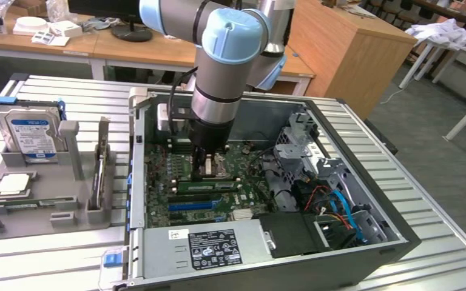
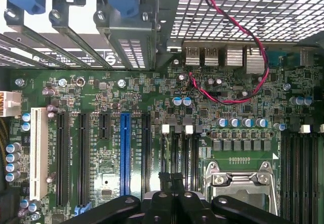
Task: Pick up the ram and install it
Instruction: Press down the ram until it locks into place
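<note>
Down inside the open black metal computer case (image 1: 395, 239), the arm's black two-finger gripper (image 1: 207, 168) (image 2: 169, 179) hangs just above the green motherboard (image 1: 164, 182) (image 2: 152, 92). Its fingers are drawn fully together. The ram, a thin green memory stick, is not pinched between them; it sits in a memory slot on the motherboard, just beside the gripper.

In the wrist view the fingertips sit over the near ends of a pair of long black memory slots with white latches (image 2: 185, 153), between the long blue expansion slot (image 2: 125, 153) and the silver processor socket (image 2: 240, 181).

In the exterior view a grey plastic parts tray (image 1: 39, 221) rests on the ribbed metal table (image 1: 55, 267) at nine o'clock from the case. A blue-labelled silver hard drive (image 1: 31, 133) stands upright at the tray's twelve o'clock end.
</note>
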